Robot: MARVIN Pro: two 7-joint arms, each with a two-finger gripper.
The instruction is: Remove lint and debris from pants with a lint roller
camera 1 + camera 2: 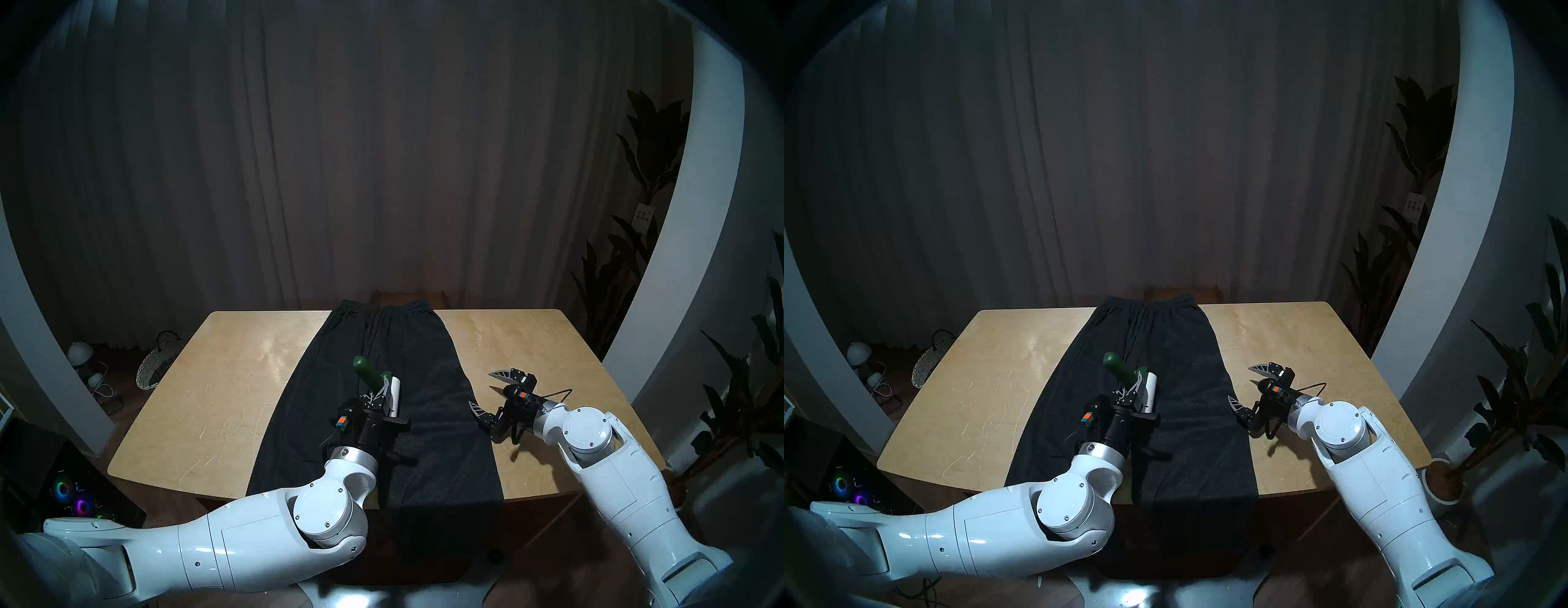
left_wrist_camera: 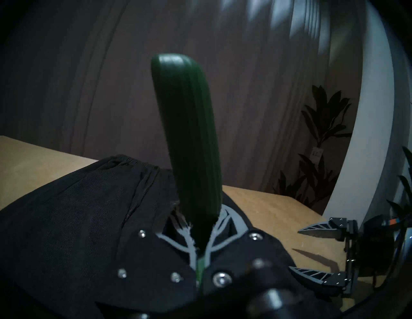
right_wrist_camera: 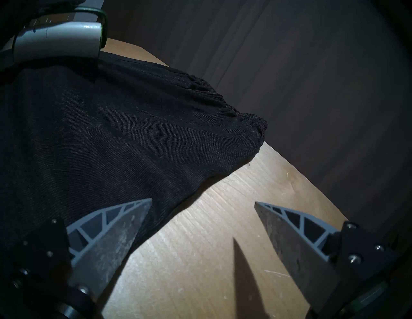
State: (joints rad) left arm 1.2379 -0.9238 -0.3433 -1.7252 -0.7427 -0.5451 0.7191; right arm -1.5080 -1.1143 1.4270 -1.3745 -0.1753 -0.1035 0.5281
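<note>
Centrally, the left gripper (image 1: 379, 392) is clamped on the lint roller (image 1: 384, 388), its fingers (image 2: 219, 231) pressed against the base of the dark green handle, which rises above and beyond the fingertips. The white roll sits just to the gripper's right side, lifted off the cloth; in the right wrist view a dark gap separates it from the fabric. Beneath this gripper lie the pants (image 1: 407, 361), spread lengthwise down the table (image 1: 220, 382), waistband at the far edge ahead of the gripper and hems hanging over the near edge behind it. The right gripper (image 1: 488, 388) hovers with jaws spread wide and empty, above bare table just beside the pants' right edge, well apart from the roller. One tiny white fleck (image 3: 177, 98) shows on the cloth ahead of the right gripper.
</note>
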